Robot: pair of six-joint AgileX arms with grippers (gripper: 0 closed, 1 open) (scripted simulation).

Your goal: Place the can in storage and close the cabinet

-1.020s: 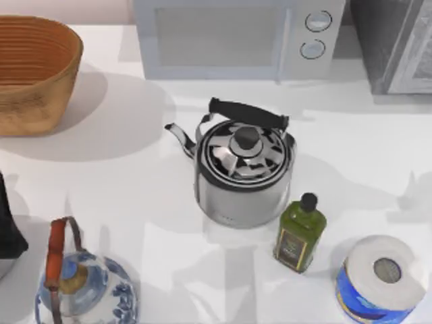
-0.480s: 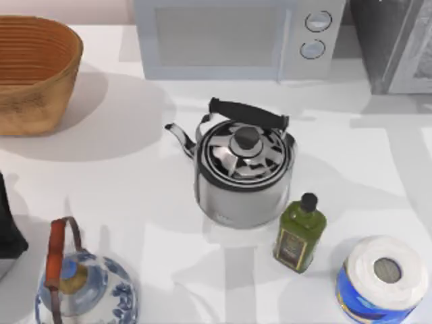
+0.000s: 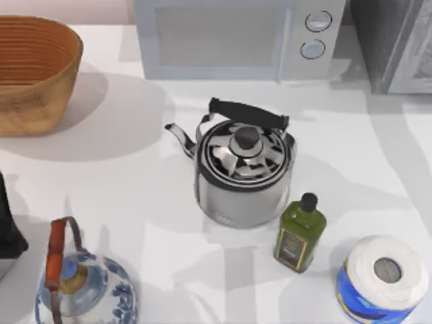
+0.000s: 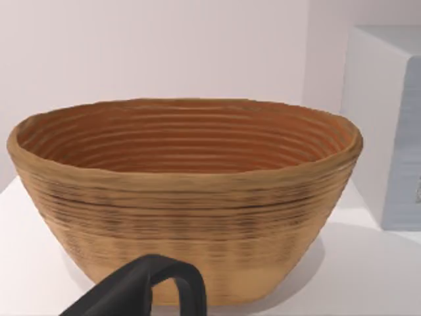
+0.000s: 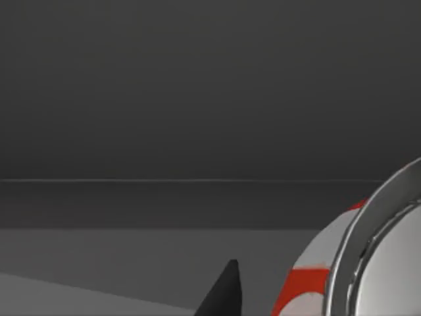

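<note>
The can fills the near corner of the right wrist view, its silver rim and red-and-white side toward the camera. Behind it is the dark grey inside of the cabinet. A black part of my right gripper pokes up beside the can, with a gap between them. From above, the cabinet is the dark grey box at the back right of the table. My left arm is parked at the table's left edge, and a black part of its gripper points at the wicker basket.
A steel kettle stands mid-table, with an olive-oil bottle and a blue-wrapped paper roll to its front right. A microwave sits at the back, a wicker basket back left, a blue-and-white teapot front left.
The shadows on the right side of the table have shifted toward the back right, near the cabinet. No object on the table has moved.
</note>
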